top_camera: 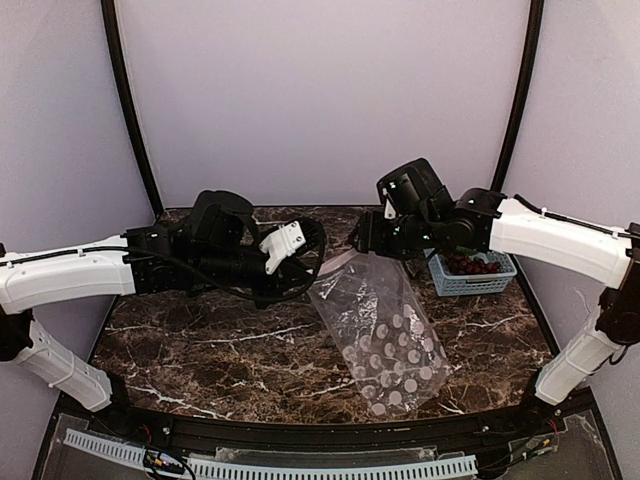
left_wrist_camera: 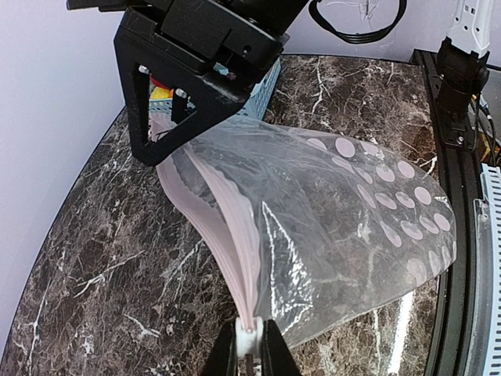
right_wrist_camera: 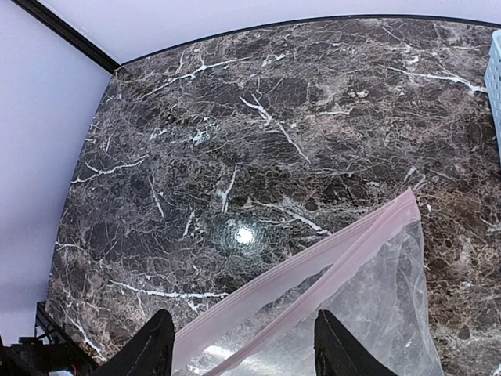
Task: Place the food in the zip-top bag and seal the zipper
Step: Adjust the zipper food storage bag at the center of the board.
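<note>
Clear and floppy, the zip-top bag (top_camera: 385,330) is lying on the marble bench (top_camera: 200,350) between the two arms, its dotted end toward the near edge and its mouth lifted toward the end effectors. No food is showing inside it. The dark grape bunch (top_camera: 470,263) is sitting in the light-blue basket (top_camera: 472,282) at the far right, and the other pieces are too hidden there to tell apart.

The left end effector (left_wrist_camera: 250,335) is pinching one end of the zipper (left_wrist_camera: 223,235), jaws shut on the whitish-pink strip and holding it off the bench. The right end effector (right_wrist_camera: 243,329) is standing with its jaws apart, both lips of the strip running between them, and it is gripping nothing as far as its wrist view is showing.

The step in hand is looking like opening the mouth, before any loading. The next move is calling for the right jaws to be taking one lip only and drawing it away from the other; catching both would be keeping the bag shut.
</note>
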Controlling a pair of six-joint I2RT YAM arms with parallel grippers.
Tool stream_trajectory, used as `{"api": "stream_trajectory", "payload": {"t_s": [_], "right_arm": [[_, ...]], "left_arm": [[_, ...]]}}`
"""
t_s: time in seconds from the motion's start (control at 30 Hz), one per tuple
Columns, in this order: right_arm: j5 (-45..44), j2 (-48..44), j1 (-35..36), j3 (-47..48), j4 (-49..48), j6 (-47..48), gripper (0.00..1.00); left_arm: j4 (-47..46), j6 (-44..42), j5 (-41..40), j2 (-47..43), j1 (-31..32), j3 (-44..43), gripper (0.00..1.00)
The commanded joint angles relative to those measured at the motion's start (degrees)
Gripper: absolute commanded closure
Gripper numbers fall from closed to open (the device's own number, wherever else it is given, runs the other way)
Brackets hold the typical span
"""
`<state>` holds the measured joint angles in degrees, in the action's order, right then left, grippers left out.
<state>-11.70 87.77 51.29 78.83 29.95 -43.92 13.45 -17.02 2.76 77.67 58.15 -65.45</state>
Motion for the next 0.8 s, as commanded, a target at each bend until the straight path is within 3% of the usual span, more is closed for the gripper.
{"api": "stream_trajectory", "payload": {"t_s": [0.0, 0.1, 0.37, 0.63, 0.77], "right_arm": [[1.69, 0.66, 0.66, 1.2, -1.07, -0.51, 0.41], [3.4, 1.31, 0.65, 1.63, -1.3, -0.67, 0.42], [6.77, 2.37, 0.68, 1.85, -2.97, -1.36, 0.58], [6.47, 0.48, 0.67, 0.31, -3.54, -1.67, 0.57], [0.49, -2.77, 0.45, -1.36, -1.68, -0.34, 0.39]], "left_arm": [[0.9, -0.7, -1.41, -0.01, 0.43, 0.41, 0.99], [0.97, -0.75, -1.64, 0.16, 0.58, 0.37, 0.99], [1.06, -0.89, -2.06, 0.29, 0.82, 0.41, 0.99], [1.6, -1.5, -8.55, 0.96, 1.24, 0.17, 0.99], [3.06, -2.55, -19.99, 1.6, 1.18, -1.13, 0.99]]}}
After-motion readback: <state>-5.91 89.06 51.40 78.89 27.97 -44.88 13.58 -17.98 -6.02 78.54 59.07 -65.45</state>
